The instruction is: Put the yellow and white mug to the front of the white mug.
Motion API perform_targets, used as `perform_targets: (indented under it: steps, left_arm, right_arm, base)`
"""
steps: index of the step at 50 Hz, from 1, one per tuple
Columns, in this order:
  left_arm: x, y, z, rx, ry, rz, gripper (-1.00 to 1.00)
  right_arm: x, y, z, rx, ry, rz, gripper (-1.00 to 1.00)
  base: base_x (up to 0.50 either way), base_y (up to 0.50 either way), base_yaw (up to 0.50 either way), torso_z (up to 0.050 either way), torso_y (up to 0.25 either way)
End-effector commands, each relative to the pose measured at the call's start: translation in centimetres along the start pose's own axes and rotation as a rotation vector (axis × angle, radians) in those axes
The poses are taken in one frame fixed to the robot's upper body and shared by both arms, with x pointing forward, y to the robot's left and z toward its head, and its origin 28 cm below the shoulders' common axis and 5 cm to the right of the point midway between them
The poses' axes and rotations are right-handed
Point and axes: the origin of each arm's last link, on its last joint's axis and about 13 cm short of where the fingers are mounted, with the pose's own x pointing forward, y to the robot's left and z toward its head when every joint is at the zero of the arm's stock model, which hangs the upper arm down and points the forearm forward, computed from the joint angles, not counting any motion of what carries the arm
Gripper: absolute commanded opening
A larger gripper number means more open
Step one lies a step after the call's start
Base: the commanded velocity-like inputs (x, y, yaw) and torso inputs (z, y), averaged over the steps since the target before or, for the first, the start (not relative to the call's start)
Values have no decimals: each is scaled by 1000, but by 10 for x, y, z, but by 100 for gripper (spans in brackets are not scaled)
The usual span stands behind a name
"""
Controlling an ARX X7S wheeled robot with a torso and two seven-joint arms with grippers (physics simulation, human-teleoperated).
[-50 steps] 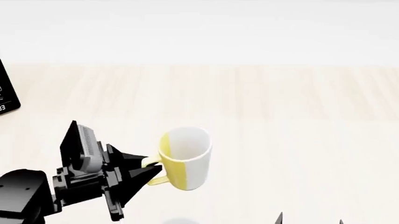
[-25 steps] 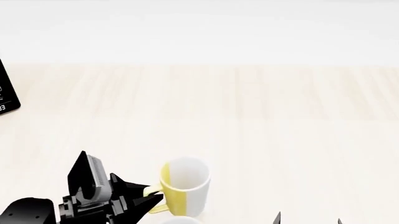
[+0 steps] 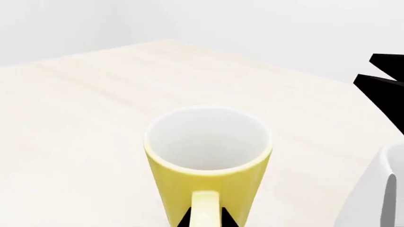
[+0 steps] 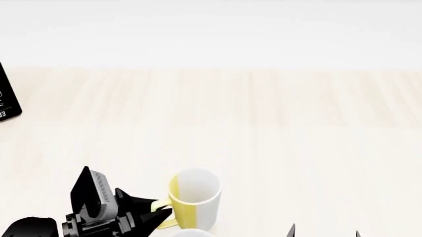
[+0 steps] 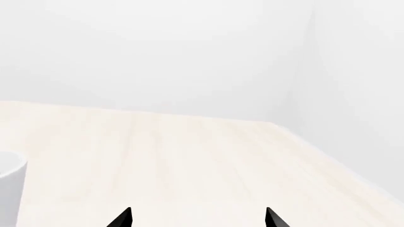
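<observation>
Yellow and white mug (image 4: 192,199) sits upright near the front edge of the table (image 4: 264,123), at the bottom of the head view, mouth up; it is empty, white inside bare in the left wrist view (image 3: 207,156); left gripper (image 4: 158,215) is clenched on its yellow handle, fingers either side of the loop, so the mug lies straight ahead of that gripper with the handle pointing back at it; whether the base is touching the table or just above it I cannot tell.

White mug (image 4: 189,233) shows only as a sliver of rim at the very bottom of the head view, just beside the held mug on the robot's side; in the left wrist view its wall (image 3: 379,189) stands close alongside, apart, no contact visible; its inside is not visible, contents unknown; the white edge in the right wrist view (image 5: 9,184) is probably the same mug.

Right gripper (image 5: 197,217) is spread wide, holding nothing, fingertips only in view, hanging near the table's front edge; left arm is plainly the working one.

Judgement: the mug looks roughly at its target spot next to the white mug; what is left is confirming it is seated, then letting go of the handle and backing off without nudging the neighbour; the tight gap between the two mugs is the risk.
</observation>
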Motion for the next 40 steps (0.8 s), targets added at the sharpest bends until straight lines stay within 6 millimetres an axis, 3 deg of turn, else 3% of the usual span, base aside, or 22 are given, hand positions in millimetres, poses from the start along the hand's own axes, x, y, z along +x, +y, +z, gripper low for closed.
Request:
perform_targets:
  steps: [1, 6, 7, 40]
  left_arm:
    - [-3, -1, -6, -17, 26, 30, -100]
    - [-2, -2, -5, 11, 30, 78, -100]
    - [-3, -1, -5, -25, 25, 75, 100]
    - [-8, 2, -3, -74, -108, -39, 100]
  right_arm:
    - [0, 0, 0, 0, -3, 1, 100]
    - [0, 0, 0, 0, -2, 2, 100]
    - [0, 1, 0, -1, -1, 2, 100]
    - [1, 1, -1, 0, -1, 4, 100]
  base:
    - [0, 0, 0, 0, 0]
    - [0, 0, 0, 0, 0]
    - [0, 0, 0, 0, 0]
    - [0, 0, 0, 0, 0]
